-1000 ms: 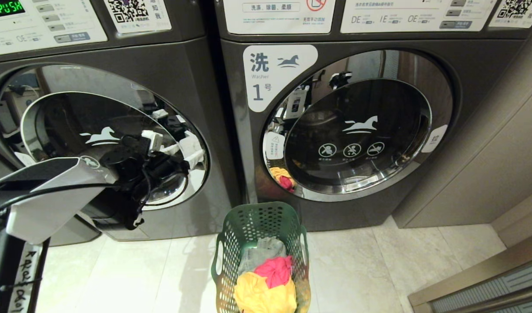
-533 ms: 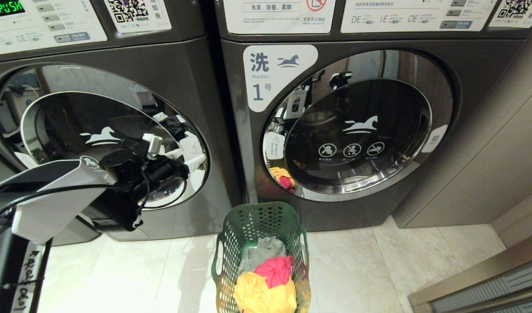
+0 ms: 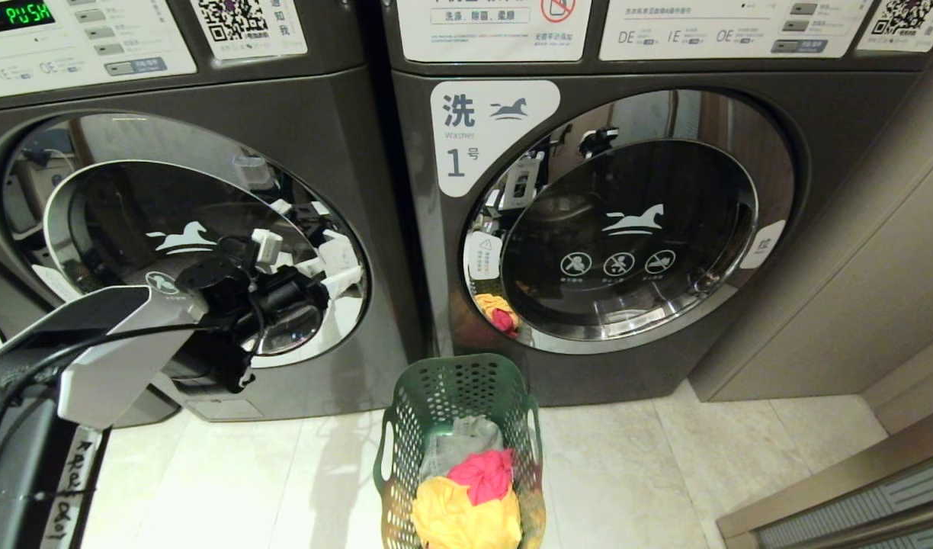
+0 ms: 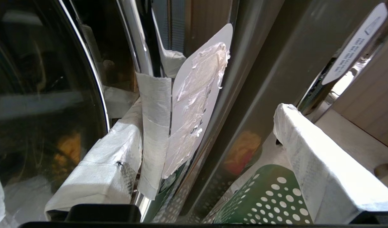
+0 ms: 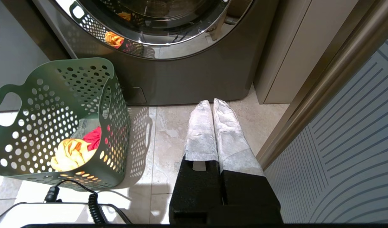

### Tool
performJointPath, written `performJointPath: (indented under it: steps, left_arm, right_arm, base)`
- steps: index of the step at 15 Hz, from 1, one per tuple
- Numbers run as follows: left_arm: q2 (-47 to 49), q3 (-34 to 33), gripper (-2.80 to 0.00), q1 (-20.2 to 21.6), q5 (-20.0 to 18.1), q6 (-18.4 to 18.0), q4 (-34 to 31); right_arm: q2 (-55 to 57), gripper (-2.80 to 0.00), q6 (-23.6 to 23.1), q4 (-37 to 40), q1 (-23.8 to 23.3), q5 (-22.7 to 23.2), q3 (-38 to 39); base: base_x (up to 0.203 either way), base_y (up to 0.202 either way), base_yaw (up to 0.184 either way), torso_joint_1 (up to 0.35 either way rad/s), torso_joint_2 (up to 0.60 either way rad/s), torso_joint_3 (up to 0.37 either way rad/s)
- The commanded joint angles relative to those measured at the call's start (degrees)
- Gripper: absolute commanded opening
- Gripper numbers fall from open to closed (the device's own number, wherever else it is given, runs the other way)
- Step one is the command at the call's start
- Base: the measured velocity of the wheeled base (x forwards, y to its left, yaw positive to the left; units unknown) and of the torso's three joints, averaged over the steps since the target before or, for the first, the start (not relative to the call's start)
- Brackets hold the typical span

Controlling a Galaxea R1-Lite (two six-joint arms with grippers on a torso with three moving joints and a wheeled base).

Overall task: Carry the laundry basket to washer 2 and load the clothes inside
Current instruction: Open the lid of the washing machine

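The left gripper (image 4: 206, 148) was up against the round door of washer 2 (image 3: 207, 252), fingers spread wide with nothing between them. One wrapped finger (image 4: 108, 164) sat against the chrome rim where a taped white tab (image 4: 197, 95) stuck out from the door's edge; the other finger (image 4: 314, 167) hung out beyond the door's edge, above the basket. Below and to the right of that hand, the laundry basket (image 3: 459, 427) stood on the pale floor tiles (image 3: 665, 473), in front of the washer labelled "1" (image 3: 626, 229). The clothes (image 3: 466, 496) lay inside it, yellow, pink-red and grey. The right gripper (image 5: 213, 106) was held high, off to the right of the basket, fingers pressed together and empty.
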State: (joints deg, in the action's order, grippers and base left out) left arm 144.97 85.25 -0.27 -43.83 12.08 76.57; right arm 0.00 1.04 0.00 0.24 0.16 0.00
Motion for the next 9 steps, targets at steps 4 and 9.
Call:
performJointPath:
  steps: [4, 9]
  left_arm:
    - [3.6, 5.0, 0.00, 0.5, -4.9, 2.1, 0.6]
    - [3.7, 4.8, 0.00, 1.1, -6.6, -0.6, 1.2]
  right_arm:
    - [0.0, -2.80, 0.0, 0.0, 0.0, 0.0, 0.0]
    - [0.0, -2.80, 0.0, 0.0, 0.0, 0.0, 0.0]
  base:
    - [0.000, 0.000, 0.000, 0.000, 0.00, 0.000]
    - [0.000, 0.000, 0.000, 0.000, 0.00, 0.000]
